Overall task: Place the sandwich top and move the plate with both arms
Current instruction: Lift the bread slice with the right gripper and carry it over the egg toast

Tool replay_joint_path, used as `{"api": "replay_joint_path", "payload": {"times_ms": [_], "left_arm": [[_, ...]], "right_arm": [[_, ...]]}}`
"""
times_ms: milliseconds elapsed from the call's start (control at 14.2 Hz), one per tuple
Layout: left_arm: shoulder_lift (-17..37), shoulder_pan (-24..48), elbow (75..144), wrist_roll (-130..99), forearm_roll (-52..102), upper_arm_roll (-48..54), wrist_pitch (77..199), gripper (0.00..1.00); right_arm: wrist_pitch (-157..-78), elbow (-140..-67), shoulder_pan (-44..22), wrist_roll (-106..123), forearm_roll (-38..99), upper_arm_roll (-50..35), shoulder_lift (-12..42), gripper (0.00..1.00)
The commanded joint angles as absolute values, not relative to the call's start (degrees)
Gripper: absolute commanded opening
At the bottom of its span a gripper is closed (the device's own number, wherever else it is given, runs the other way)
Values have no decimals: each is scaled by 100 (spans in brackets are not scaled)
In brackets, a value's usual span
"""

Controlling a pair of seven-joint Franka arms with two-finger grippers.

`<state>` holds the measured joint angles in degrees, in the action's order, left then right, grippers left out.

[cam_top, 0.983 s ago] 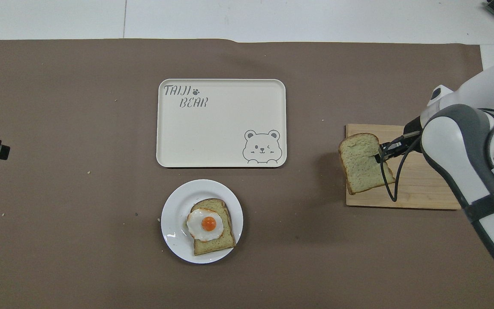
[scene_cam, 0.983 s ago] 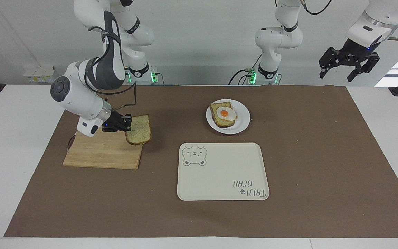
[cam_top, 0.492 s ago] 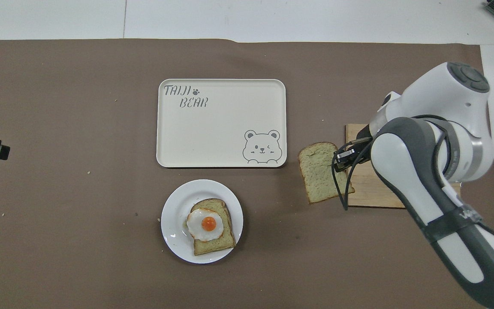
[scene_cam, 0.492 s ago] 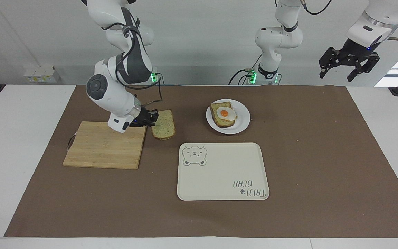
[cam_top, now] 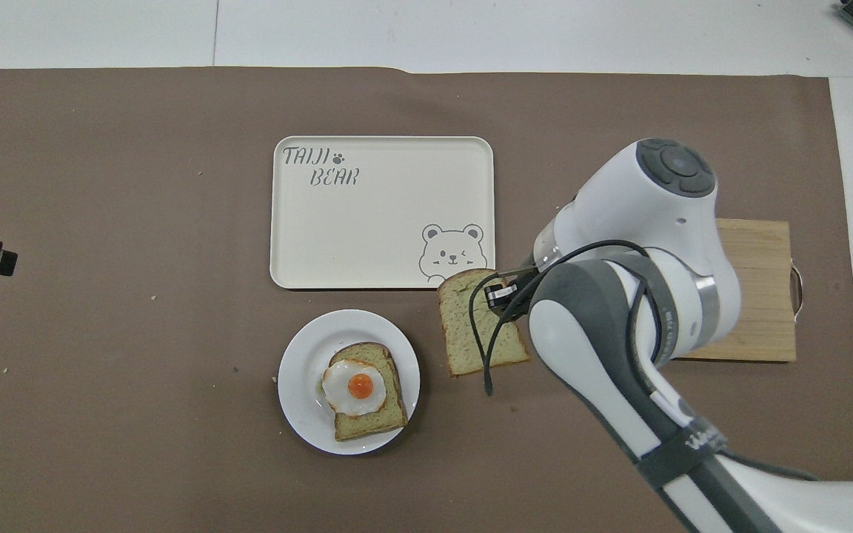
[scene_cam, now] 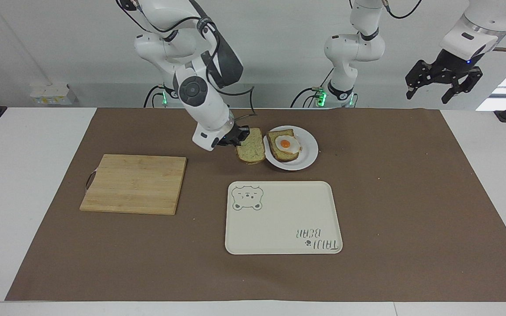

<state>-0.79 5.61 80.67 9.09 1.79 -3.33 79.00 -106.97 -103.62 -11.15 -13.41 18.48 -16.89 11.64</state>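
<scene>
Just beside the plate [scene_cam: 309,149], the right gripper [scene_cam: 239,138], fingers clenched on the sandwich top [scene_cam: 251,151], must next centre it over the egg slice [scene_cam: 284,145]; left gripper [scene_cam: 444,81] waits released.

On the tabletop [scene_cam: 37,184], the plate [scene_cam: 308,153] carried the egg-topped slice [scene_cam: 283,145]. The tray [scene_cam: 283,218] lay farther from the robots than the plate. The cutting board [scene_cam: 134,183] lay toward the right arm's end.
</scene>
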Motion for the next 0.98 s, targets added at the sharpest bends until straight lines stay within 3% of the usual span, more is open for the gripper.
{"api": "replay_joint_path", "payload": {"times_ms": [0, 492, 913], "left_arm": [[-88, 492, 7980, 879, 167, -290, 7787, 100], [-88, 492, 7980, 879, 167, -290, 7787, 100], [-88, 492, 7980, 879, 167, -290, 7796, 100]], "right_arm": [[-11239, -10652, -1536, -1878, 2039, -1679, 1028, 0], [-12461, -10959, -2512, -2908, 2039, -1670, 1441, 0], [-12875, -11179, -2794, -3050, 2039, -1670, 1599, 0]]}}
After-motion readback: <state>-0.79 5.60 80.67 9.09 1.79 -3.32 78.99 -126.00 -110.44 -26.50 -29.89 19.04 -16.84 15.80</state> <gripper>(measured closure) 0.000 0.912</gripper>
